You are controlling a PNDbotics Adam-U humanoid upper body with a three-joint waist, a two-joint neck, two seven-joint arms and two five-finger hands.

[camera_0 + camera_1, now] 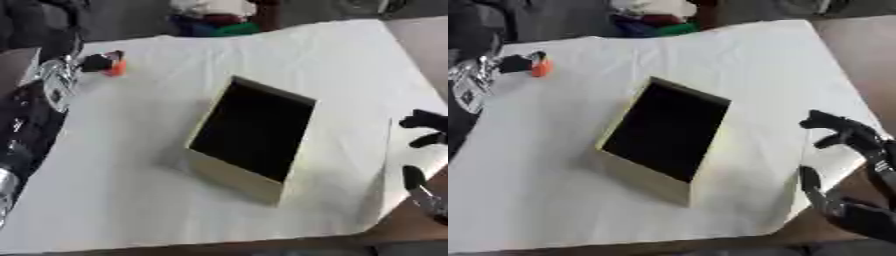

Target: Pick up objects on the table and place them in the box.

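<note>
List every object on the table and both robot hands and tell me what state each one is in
Box: open-topped, on the white cloth, inside dark, contents not visible.
Orange object: at the far left of the cloth, left hand's fingers closed on it.
Left hand: shut on the orange object.
Right hand: idle off the right edge, fingers relaxed, holding nothing.
White cloth: spread flat over the table.

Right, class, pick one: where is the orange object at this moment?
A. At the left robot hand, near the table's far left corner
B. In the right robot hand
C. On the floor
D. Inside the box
A: the orange object sits at the fingertips of the left robot hand by the far left corner of the table, well apart from the box, while the right robot hand holds nothing.
</note>
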